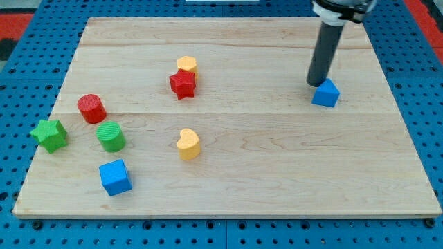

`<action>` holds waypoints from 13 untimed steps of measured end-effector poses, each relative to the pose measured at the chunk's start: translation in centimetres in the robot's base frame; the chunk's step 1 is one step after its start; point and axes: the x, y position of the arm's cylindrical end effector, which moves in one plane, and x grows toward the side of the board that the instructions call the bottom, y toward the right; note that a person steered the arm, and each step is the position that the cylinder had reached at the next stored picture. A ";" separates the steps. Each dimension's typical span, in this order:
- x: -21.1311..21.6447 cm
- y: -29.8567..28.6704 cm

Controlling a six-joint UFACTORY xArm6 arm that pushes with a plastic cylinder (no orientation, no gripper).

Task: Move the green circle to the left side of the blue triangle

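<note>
Wooden desk (277, 159) carries the green circle (111, 136) near the view's left edge, well apart from the blue triangle (326, 93) at upper right, where my tip (317, 84), without fingers, touches it.

Rod arm stands upright at the view's upper right.

The straight dark cylindrical rod (324, 55) descends from a black-and-white collar (341, 8) cut off by the view's top edge, with nothing of the arm above it visible. It leans only slightly, its upper end a touch further to the view's right than its base. My tip (317, 84) rests at table height on the pale wooden board (277, 173), just beside the upper-left edge of the small blue triangle block (326, 93), seemingly touching it.
</note>
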 end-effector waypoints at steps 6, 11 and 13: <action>4.7 -25.8; 16.0 -37.0; 15.2 -43.5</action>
